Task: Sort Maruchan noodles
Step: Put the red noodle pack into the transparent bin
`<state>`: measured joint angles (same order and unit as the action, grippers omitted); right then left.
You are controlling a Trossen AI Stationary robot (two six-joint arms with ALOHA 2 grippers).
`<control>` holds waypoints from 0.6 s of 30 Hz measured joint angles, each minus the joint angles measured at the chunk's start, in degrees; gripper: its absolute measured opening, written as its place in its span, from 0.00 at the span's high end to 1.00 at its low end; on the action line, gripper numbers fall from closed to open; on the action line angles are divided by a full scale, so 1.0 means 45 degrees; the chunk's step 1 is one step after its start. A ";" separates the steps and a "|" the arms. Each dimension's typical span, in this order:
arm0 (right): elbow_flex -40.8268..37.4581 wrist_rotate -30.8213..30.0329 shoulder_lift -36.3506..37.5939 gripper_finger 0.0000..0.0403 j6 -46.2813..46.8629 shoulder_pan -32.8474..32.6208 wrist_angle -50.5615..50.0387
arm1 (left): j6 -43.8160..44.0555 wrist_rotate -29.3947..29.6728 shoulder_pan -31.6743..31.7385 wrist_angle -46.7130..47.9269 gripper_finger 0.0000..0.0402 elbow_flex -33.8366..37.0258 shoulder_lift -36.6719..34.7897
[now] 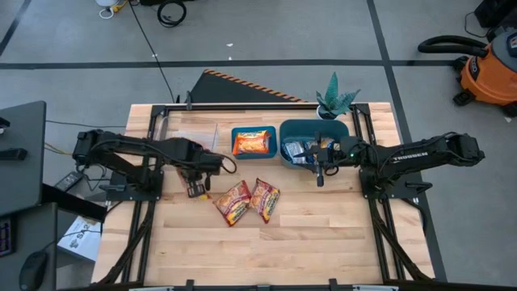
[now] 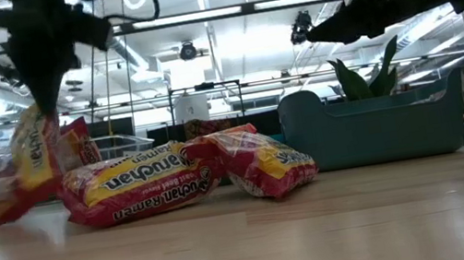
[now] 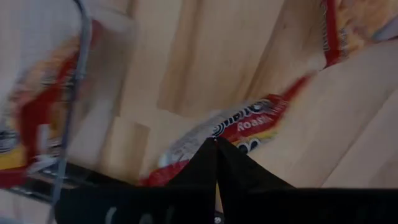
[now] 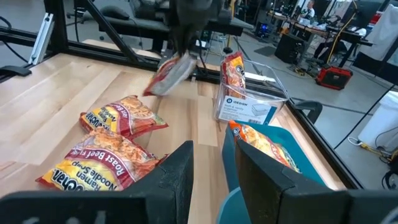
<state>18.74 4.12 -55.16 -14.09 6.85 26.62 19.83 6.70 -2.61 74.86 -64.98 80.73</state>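
The left tool is pinched shut on a red packet, which dangles clear of the table by one edge, just off the clear tray at about nine o'clock from the table's middle. The step in hand looks like carrying this packet to its container; to do it well, I would keep the pinch firm, since the crinkly film hangs from a thin edge and swings, lift high enough to clear the tray's rim, and let go only when the packet is fully over the opening. Two more red packets lie touching each other near the centre of the table. An orange packet sits in the small bin at twelve o'clock, and blue-and-white packets lie in the large bin beside it. The right tool hovers at the large bin's near edge, fingers a narrow gap apart and holding nothing. The held packet is blurred in some views, but the word 'Roast' is readable on it, and the right arm hides part of the large bin, so its count is uncertain.
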 joint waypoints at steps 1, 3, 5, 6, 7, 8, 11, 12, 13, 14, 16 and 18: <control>0.0000 -0.0005 0.0000 0.69 0.0000 -0.0002 -0.0012 | -0.0073 0.0039 0.0052 0.0229 0.98 -0.0298 0.0000; 0.0000 -0.0005 0.0000 0.69 -0.0006 -0.0001 -0.0012 | -0.0139 0.0067 0.0150 0.0688 0.99 -0.0882 0.0000; 0.0000 -0.0005 0.0000 0.69 -0.0010 -0.0002 -0.0012 | -0.0140 0.0172 0.0236 0.1124 0.99 -0.1390 -0.0010; 0.0000 -0.0005 0.0000 0.69 -0.0010 0.0000 -0.0012 | -0.0139 0.0351 0.0269 0.1359 0.99 -0.1620 -0.0005; 0.0000 -0.0005 0.0000 0.69 -0.0005 0.0000 -0.0012 | -0.0139 0.0569 0.0281 0.1598 0.99 -0.1839 -0.0005; 0.0000 -0.0005 0.0000 0.69 -0.0005 -0.0004 -0.0012 | -0.0143 0.0812 0.0285 0.1788 0.99 -0.2035 -0.0009; 0.0000 -0.0010 0.0000 0.69 -0.0005 -0.0002 -0.0012 | -0.0232 0.1372 0.0348 0.2141 0.99 -0.2539 -0.0123; 0.0000 -0.0010 0.0000 0.69 -0.0005 -0.0001 -0.0017 | -0.0236 0.1447 0.0415 0.2174 0.99 -0.2711 -0.0150; 0.0000 -0.0010 0.0000 0.69 -0.0005 -0.0001 -0.0021 | -0.0282 0.1486 0.0481 0.2147 0.99 -0.2789 -0.0257; 0.0000 -0.0014 0.0000 0.69 -0.0006 -0.0004 -0.0021 | -0.0349 0.1478 0.0552 0.2127 0.99 -0.2871 -0.0383; 0.0000 -0.0009 0.0000 0.69 -0.0063 0.0000 -0.0024 | -0.0517 0.1484 0.0722 0.2148 0.99 -0.3069 -0.0642; 0.0000 -0.0001 -0.0001 0.69 -0.0194 -0.0020 0.0004 | -0.0567 0.1484 0.0985 0.2192 0.99 -0.3222 -0.0904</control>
<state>18.74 4.11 -55.16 -14.96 6.76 26.64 17.28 13.37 1.83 84.72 -79.48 76.66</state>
